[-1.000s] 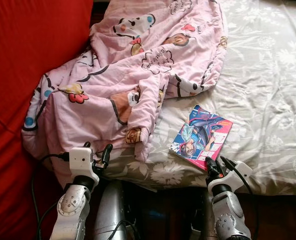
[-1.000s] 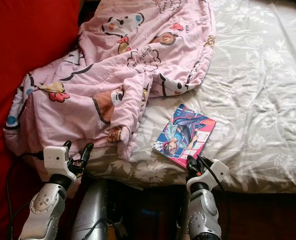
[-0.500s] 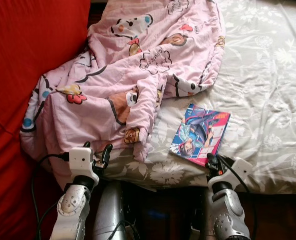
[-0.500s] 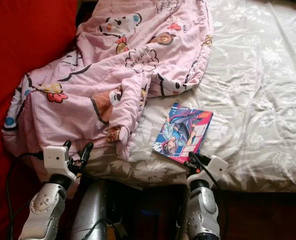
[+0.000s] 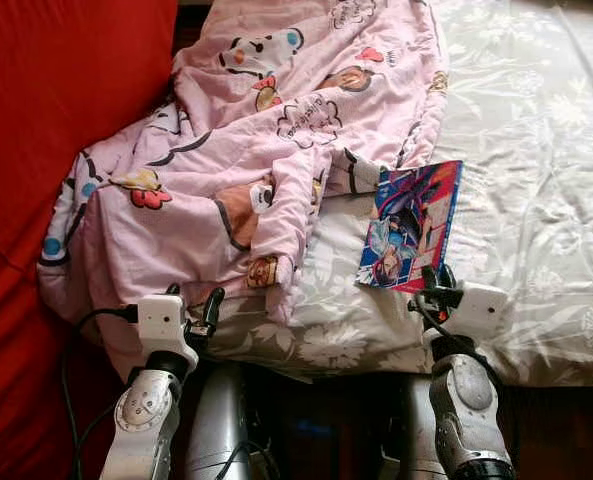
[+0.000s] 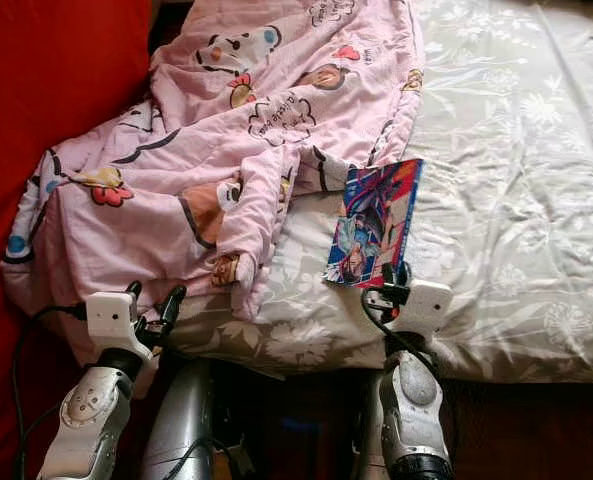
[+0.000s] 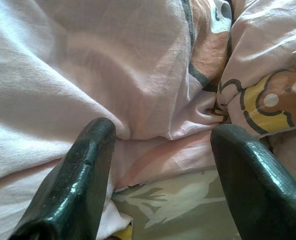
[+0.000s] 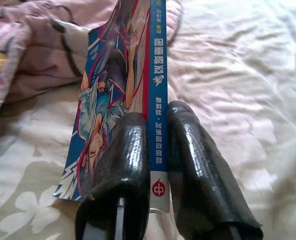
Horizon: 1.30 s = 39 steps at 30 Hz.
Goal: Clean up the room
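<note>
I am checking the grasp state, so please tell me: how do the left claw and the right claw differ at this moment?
The right claw is shut on the spine of the comic book, tipping it up on edge; the left claw is open and holds nothing. The right claw is over the grey floral sheet; the left claw is at the pink cartoon blanket. Both are at the near edge of the bed and have two black fingers.

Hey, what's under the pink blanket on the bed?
The pink blanket lies on the grey flowered sheet, draping off onto the red cushion. Anything beneath its folds is covered.
</note>
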Available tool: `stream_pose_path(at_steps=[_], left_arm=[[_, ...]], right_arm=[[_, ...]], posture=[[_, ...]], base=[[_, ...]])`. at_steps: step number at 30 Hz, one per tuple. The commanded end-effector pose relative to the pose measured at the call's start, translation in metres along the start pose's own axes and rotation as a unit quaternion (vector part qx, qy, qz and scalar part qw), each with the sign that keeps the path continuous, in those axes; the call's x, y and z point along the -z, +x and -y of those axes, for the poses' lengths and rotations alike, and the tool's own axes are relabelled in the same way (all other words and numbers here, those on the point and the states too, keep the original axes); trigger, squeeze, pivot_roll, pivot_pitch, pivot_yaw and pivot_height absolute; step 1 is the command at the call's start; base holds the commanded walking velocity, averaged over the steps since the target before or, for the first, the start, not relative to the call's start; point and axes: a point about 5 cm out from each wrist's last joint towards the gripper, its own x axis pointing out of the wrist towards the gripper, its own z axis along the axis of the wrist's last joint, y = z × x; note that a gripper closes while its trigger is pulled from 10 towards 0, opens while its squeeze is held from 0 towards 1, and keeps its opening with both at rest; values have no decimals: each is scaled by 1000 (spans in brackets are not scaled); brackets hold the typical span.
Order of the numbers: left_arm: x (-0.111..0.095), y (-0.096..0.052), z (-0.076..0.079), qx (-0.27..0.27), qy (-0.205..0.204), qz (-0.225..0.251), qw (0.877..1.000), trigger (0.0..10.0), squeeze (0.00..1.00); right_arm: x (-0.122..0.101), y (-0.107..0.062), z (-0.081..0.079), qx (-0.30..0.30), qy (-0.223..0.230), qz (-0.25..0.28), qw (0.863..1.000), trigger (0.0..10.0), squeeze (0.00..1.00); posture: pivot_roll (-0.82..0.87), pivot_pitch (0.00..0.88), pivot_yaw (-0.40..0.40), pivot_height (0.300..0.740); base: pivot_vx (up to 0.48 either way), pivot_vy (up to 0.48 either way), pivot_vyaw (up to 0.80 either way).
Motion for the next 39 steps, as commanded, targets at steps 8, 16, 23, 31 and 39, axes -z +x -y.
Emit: stream_pose_path(at_steps=[8,16,23,31,39], left_arm=[[10,-5,-2,-10,8,-17,1000,10000,0],[10,-4,-4,-15,7,-16,1000,10000,0],[13,-3,-8,-19,8,-21,1000,10000,0],[13,-4,-9,-22,8,-23,999,10000,0],[17,-5,-11,-26,6,-27,999,10000,0]], right_arm=[[-19,7,-7,-52,-23,9,998,10000,0],[-17,9,-2,-31,-23,-12,999,10000,0],[-15,6,-7,-36,-23,-21,999,10000,0],[-15,6,-7,-36,-23,-22,999,10000,0],[-15,6,-10,-40,-23,-23,999,10000,0]], posture=[[29,296,15,582],[30,294,15,596],[28,294,16,641],[26,292,16,691],[28,290,15,740]], base=[[0,0,0],[0,0,0],[0,0,0],[0,0,0],[0,0,0]])
